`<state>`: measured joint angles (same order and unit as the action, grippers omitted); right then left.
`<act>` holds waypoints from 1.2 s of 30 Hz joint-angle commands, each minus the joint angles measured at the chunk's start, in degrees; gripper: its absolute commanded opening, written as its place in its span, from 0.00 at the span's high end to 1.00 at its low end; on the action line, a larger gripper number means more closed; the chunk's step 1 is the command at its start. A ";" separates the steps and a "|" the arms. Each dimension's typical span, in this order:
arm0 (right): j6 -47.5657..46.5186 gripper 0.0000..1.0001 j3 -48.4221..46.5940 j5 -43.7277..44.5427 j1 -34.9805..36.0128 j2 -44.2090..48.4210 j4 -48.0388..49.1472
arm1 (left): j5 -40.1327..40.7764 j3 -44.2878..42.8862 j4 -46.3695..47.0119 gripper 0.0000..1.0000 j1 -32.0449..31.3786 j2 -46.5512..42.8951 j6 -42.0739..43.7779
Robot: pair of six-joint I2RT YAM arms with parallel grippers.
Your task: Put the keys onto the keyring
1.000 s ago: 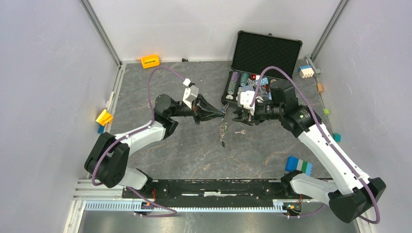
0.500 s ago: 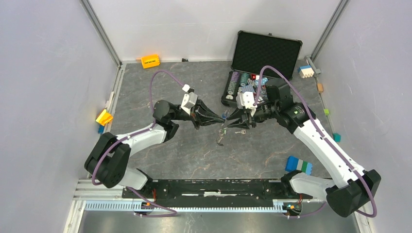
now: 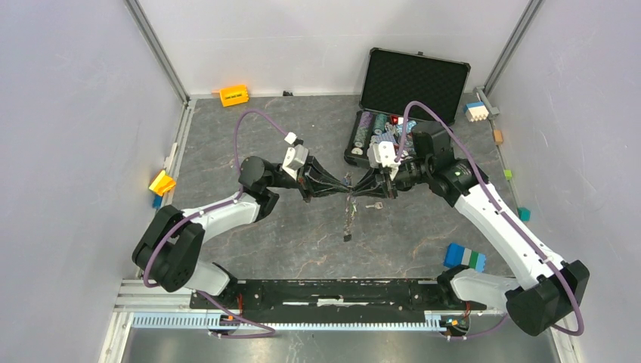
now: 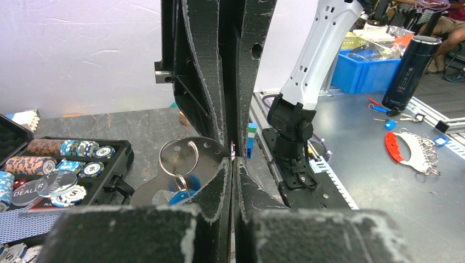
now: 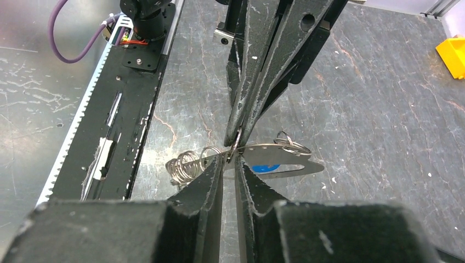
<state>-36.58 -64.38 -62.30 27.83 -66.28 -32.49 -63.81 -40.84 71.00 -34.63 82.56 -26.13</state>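
Left gripper (image 3: 343, 182) clamped shut on keyring (image 3: 348, 189) above mid-table (image 3: 302, 234), as before. Right gripper (image 3: 356, 184), wide a moment ago, now narrowed onto the keyring's opposite edge. One key (image 3: 372, 205) lies just right of hanging chain (image 3: 348, 219). Legible: "DEALER" on disc (image 4: 53, 183) in case (image 3: 412, 76)

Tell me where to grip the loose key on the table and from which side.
Come from straight above: the key lies flat on the table, long axis left to right, just right of the dangling keyring. Pinch across its narrow width, likely at the head; which end that is I cannot tell.
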 commanded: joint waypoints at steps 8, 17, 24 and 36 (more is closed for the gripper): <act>3.55 0.87 0.56 -1.75 0.02 -0.35 4.92 | 0.44 0.49 2.23 0.98 -0.48 -0.33 2.44; 5.17 1.00 0.97 -0.19 0.02 -0.25 6.19 | 0.71 0.49 -0.23 0.98 -0.48 -0.44 4.53; 5.50 1.00 0.34 6.38 0.05 -0.16 4.55 | 0.88 0.16 -6.89 0.92 -0.45 -1.10 9.47; 1.36 1.00 -2.63 14.47 0.94 -0.97 -3.96 | -0.80 -2.99 -20.39 0.61 1.38 -3.42 18.05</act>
<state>-33.36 -63.33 -51.55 28.08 -66.54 -34.00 -63.11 -40.32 56.66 -34.30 82.08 -14.63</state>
